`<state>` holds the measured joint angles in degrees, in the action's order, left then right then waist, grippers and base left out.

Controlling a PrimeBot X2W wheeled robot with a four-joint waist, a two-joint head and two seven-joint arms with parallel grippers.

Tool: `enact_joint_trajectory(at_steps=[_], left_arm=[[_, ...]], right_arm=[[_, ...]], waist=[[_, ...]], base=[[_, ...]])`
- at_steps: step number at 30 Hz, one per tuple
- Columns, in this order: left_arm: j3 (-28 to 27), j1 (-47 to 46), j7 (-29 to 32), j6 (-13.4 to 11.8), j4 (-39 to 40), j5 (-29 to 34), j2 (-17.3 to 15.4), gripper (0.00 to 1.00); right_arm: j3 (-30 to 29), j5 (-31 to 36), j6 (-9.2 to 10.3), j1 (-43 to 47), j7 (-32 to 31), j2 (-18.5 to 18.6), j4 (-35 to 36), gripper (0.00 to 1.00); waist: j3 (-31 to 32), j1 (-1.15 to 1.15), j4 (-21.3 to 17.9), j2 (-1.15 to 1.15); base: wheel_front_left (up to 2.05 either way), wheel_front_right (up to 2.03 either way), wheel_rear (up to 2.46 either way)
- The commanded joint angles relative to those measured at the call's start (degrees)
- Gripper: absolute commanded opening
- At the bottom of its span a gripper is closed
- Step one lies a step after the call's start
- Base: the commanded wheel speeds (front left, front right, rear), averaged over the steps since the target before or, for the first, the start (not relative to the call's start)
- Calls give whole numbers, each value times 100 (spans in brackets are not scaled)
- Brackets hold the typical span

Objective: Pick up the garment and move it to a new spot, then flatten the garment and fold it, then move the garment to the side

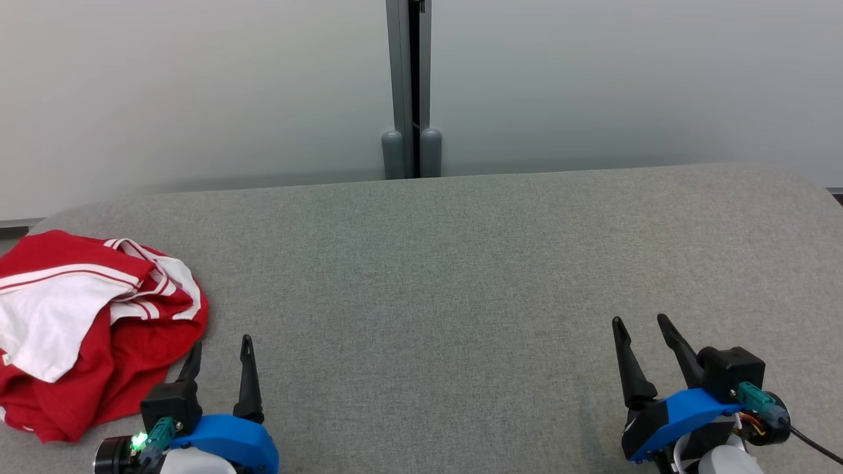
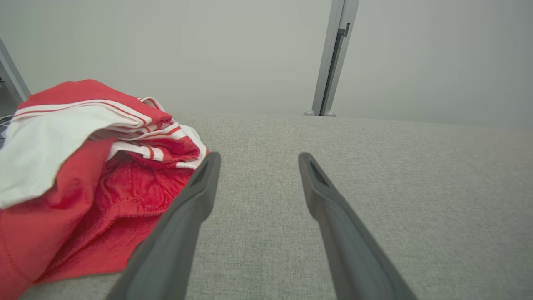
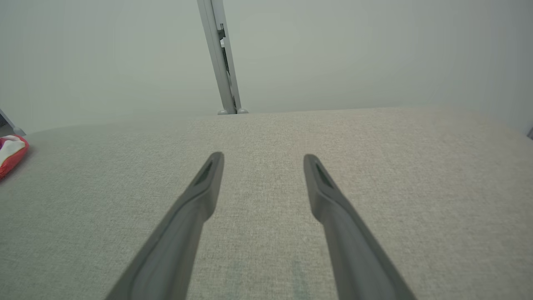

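Note:
A red and white garment (image 1: 85,322) lies crumpled in a heap at the left end of the grey table (image 1: 461,276). The left wrist view has the garment (image 2: 83,175) at its left, and the right wrist view catches a sliver of the garment (image 3: 10,154) at its far left edge. My left gripper (image 1: 222,350) stands open just right of the heap, its left finger close to the cloth edge, nothing between the fingers. In its own wrist view the left gripper (image 2: 258,160) is open over bare table. My right gripper (image 1: 640,322) stands open at the lower right, and the right wrist view has the right gripper (image 3: 263,160) empty too.
A pale wall stands behind the table, with a grey vertical post (image 1: 411,92) on two rounded feet at the middle of the far edge. Grey fabric surface stretches between the two grippers and to the right.

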<state>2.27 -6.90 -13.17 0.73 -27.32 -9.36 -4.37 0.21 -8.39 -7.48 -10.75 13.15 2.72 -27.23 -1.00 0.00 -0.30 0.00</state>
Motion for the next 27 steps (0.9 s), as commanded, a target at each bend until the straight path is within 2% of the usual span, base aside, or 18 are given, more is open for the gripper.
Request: enact_joint_trajectory(at_steps=[1,19,27], left_arm=[[-1,-15,-44,-30,-39,127,-5,100],[-81,52,-216,-111,-173,753,63,100],[-144,46,-211,-47,-191,747,64,100]], right_arm=[[0,148,-1,-76,46,23,-59,100],[-47,821,-2,-68,217,30,-217,100],[30,617,-2,-35,210,28,-228,100]], waist=[[-3,0,-4,0],[-11,0,41,0],[-44,0,427,0]], base=[[0,0,0],[0,0,0],[0,0,0]])
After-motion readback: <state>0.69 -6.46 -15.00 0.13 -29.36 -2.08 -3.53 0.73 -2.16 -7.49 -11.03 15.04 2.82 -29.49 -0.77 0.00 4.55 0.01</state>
